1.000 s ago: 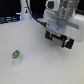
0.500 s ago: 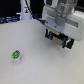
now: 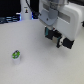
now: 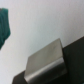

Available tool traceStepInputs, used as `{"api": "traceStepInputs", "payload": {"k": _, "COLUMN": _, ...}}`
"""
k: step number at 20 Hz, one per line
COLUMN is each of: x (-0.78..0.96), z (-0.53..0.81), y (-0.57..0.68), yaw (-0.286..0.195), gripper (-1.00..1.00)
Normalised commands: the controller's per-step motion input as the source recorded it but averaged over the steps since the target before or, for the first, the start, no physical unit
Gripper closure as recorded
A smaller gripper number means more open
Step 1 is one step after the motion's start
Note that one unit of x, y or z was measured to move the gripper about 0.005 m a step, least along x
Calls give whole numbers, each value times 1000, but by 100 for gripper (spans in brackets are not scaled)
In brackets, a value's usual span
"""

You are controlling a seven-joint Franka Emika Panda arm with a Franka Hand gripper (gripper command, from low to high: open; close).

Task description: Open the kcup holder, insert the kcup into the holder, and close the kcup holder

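Your gripper [image 3: 57,39] hangs at the exterior view's right, above the white surface [image 3: 40,60]; the dark boxy thing under it is the black kcup holder, with its grey panel showing. The kcup [image 3: 16,55] stands upright on the surface at the exterior view's left, nearer the camera, well apart from the gripper; its green-patterned top faces up.

The step in hand reads as going to fetch the kcup, since the pod is untouched; in the wrist view a black boxy body with a light grey metal handle sits close under the camera, and that is most likely the holder. To do this well, bring the open jaws over the pod, centre them on it, and lift it straight up once gripped; a skewed grasp may tip the pod rather than lift it. Keep the path away from the holder so that you do not push it.

Much is hidden from you, but the exterior view shows the holder at the right by the gripper, well apart from the pod. The wrist view cuts off the holder's edges, shows the drawer's handle but no pod slots, and is too blurred to say whether the drawer is open or shut. A teal patch [image 4: 5,27] at that picture's edge cannot be identified.
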Motion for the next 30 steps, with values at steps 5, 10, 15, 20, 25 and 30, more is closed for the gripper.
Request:
{"api": "traceStepInputs", "payload": {"k": 5, "x": -8, "z": 86, "y": -432, "yaw": -296, "gripper": -100}}
{"api": "traceStepInputs", "payload": {"k": 10, "x": -60, "z": 61, "y": -450, "yaw": -290, "gripper": -100}}
{"api": "traceStepInputs", "payload": {"k": 15, "x": -111, "z": 26, "y": -488, "yaw": -274, "gripper": -100}}
{"api": "traceStepInputs", "payload": {"k": 20, "x": -194, "z": 19, "y": -494, "yaw": -264, "gripper": -100}}
{"api": "traceStepInputs", "payload": {"k": 25, "x": -312, "z": -17, "y": -510, "yaw": -249, "gripper": -100}}
{"api": "traceStepInputs", "payload": {"k": 30, "x": -292, "z": -71, "y": -524, "yaw": -249, "gripper": -100}}
